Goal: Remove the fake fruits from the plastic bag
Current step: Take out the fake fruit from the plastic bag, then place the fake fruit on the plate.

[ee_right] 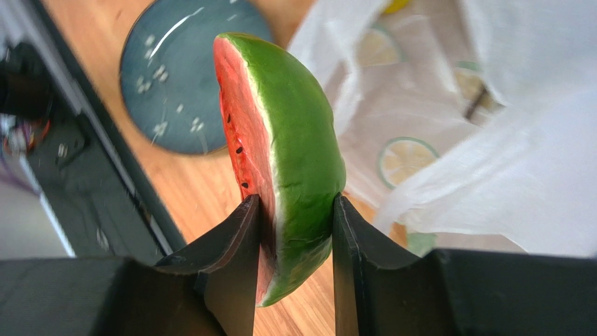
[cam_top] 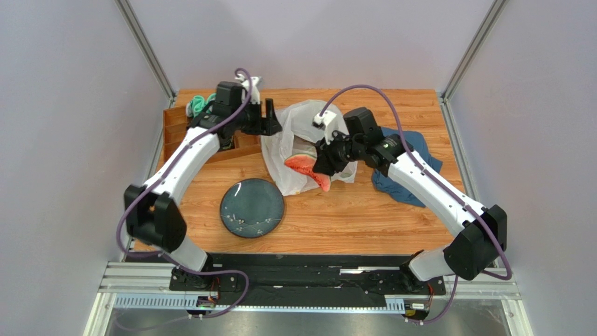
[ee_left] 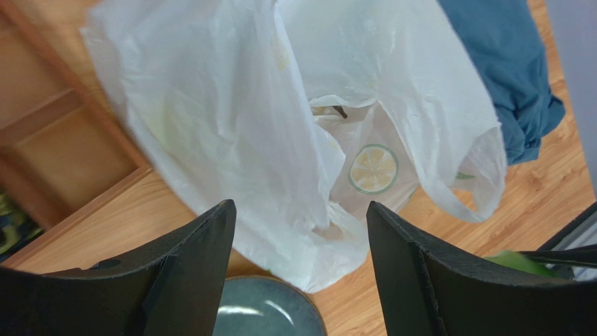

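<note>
Over the plastic bag's [cam_top: 287, 140] edge my right end effector [ee_right: 294, 203] held the watermelon slice [ee_right: 294, 126]; left end effector [ee_left: 300, 210] gaped wide; set-down seemed next.

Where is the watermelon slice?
In the top view, the watermelon slice is clamped in the right gripper, by the plastic bag, right of the blue plate.

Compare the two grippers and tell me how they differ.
The left gripper stands open, gripping nothing; the right gripper is shut on the watermelon slice. The left gripper points at the plastic bag; the right gripper points toward the blue plate. Both have black fingers.
</note>
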Motion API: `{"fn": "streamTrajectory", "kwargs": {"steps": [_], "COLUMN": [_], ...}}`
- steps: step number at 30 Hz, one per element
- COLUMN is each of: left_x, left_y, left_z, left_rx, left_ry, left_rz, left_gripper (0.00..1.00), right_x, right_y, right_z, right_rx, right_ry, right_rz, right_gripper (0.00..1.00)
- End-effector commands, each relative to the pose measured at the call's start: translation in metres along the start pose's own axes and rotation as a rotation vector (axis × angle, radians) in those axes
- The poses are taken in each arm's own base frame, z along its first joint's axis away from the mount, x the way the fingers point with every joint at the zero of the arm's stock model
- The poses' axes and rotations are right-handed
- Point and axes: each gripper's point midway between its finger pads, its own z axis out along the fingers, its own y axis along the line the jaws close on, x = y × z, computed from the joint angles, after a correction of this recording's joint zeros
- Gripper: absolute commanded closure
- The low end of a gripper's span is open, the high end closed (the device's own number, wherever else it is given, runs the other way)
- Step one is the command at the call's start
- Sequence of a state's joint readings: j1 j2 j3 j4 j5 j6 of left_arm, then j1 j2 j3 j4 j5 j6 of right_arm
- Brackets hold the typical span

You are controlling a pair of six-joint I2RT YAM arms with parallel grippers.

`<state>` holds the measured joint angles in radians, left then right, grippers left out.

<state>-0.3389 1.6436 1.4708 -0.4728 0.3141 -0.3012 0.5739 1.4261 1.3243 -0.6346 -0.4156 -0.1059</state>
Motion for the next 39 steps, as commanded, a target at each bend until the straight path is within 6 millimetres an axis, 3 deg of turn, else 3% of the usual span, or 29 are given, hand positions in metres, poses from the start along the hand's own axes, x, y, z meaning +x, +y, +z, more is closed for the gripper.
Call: {"fn": "streamTrajectory", "kwargs": {"steps": [1,2,3,5,7,8,9,10,11,12,14,21,25,28,36,39], "left_x": [-0.047,-0.044,-0.042,-0.034,-0.024,-0.024,-0.021,-0.015,-0.014,-0.012,-0.004,0.039,0.070,0.085,0.081,0.079], "left_y": [-0.003,-0.003,0.002,0.011,0.018,0.015,0.014,0.019,0.015,0.016,0.020,0.020,0.022,0.027,0.026,0.026], "left_z": [-0.111,-0.132,-0.140,-0.162,-0.169,-0.179,-0.182,-0.184,-0.192,-0.194,-0.201,-0.221,-0.226,-0.225,-0.227,-0.222], "left_rx": [-0.026,-0.041,-0.060,-0.107,-0.138,-0.138,-0.135,-0.140,-0.129,-0.129,-0.144,-0.161,-0.166,-0.185,-0.191,-0.178], "left_ry": [-0.247,-0.285,-0.298,-0.328,-0.322,-0.348,-0.353,-0.352,-0.372,-0.375,-0.382,-0.297,-0.235,-0.215,-0.269,-0.260], "left_rz": [0.059,0.081,0.089,0.125,0.126,0.126,0.119,0.096,0.095,0.089,0.080,0.245,0.330,0.333,0.301,0.294], "left_gripper": [0.22,0.22,0.22,0.22,0.22,0.22,0.22,0.22,0.22,0.22,0.22,0.22,0.22,0.22,0.23,0.23], "right_x": [0.006,-0.004,-0.004,-0.001,-0.013,0.004,-0.009,-0.005,0.014,0.010,0.023,0.062,0.060,0.050,0.010,0.004], "right_y": [0.060,0.072,0.079,0.091,0.108,0.109,0.117,0.130,0.131,0.137,0.142,0.129,0.125,0.108,0.066,0.057], "right_z": [0.010,0.011,0.016,0.042,0.056,0.078,0.082,0.089,0.108,0.114,0.131,0.182,0.193,0.209,0.250,0.260], "right_rx": [-0.230,-0.275,-0.305,-0.388,-0.461,-0.497,-0.519,-0.571,-0.598,-0.612,-0.635,-0.618,-0.605,-0.497,-0.283,-0.233], "right_ry": [0.021,0.005,0.018,0.062,0.070,0.145,0.127,0.147,0.213,0.211,0.248,0.344,0.343,0.310,0.188,0.167], "right_rz": [-0.292,-0.323,-0.338,-0.354,-0.386,-0.353,-0.366,-0.362,-0.328,-0.329,-0.300,-0.222,-0.220,-0.241,-0.313,-0.358], "right_gripper": [0.90,0.89,0.89,0.88,0.88,0.88,0.88,0.88,0.88,0.89,0.89,0.91,0.91,0.92,0.91,0.91]}}
